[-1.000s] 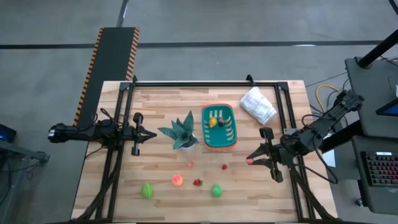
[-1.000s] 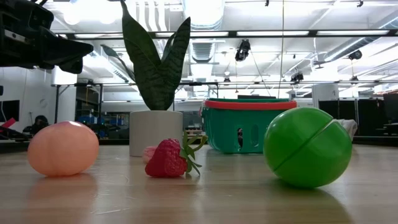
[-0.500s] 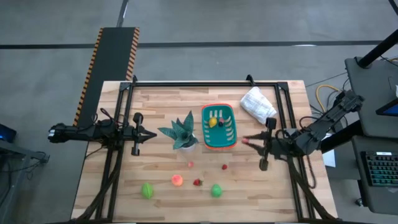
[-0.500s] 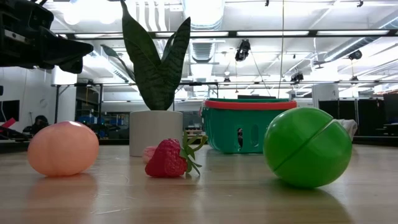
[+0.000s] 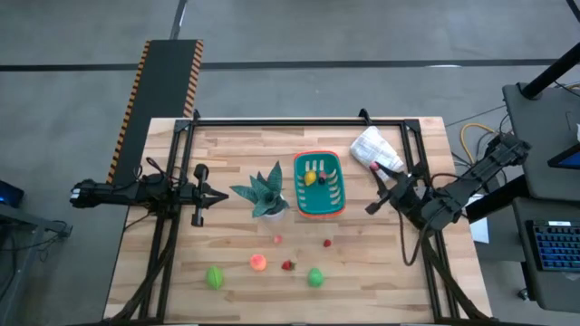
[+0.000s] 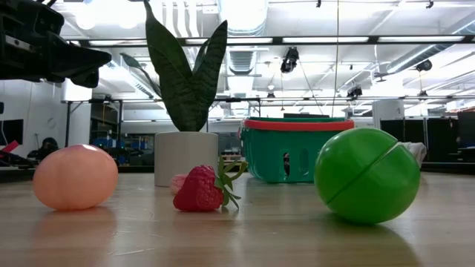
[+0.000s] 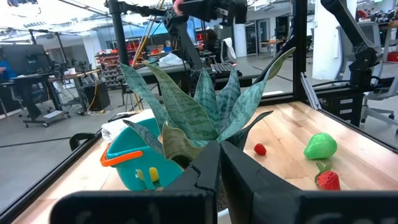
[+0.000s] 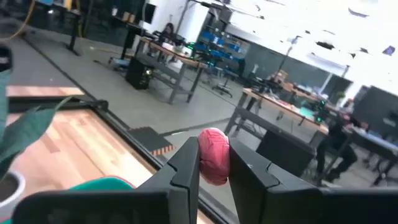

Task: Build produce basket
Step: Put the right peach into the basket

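The teal basket (image 5: 319,184) with its orange band stands mid-table and holds a yellow piece and a dark red one; it also shows in the low view (image 6: 297,148) and the left wrist view (image 7: 134,167). Loose produce lies near the table's near edge: two green pieces (image 5: 214,276) (image 5: 314,276), an orange one (image 5: 258,263), a strawberry (image 5: 288,265) and a small red one (image 5: 327,243). My right gripper (image 5: 374,168) hovers right of the basket, shut on a small pink-red piece (image 8: 213,163). My left gripper (image 5: 222,195) is shut, in the air left of the plant. My right gripper pinches the small round pink-red piece (image 8: 214,177) between its two fingers, close to their free ends. The piece is lifted clear of the table, above the basket's rim, beside the white bag.
A teal spiky-leaved plant (image 5: 263,192) in a white pot stands just left of the basket. A white bag (image 5: 376,152) lies by the far right corner, under my right gripper. A black frame runs along the table's edges. Bare wood lies between the basket and the loose produce.
My right gripper has swung from right of the small red piece toward the far edge, turning as it went. It carries the pink-red piece and now hangs beside the basket's right side, by the white bag.
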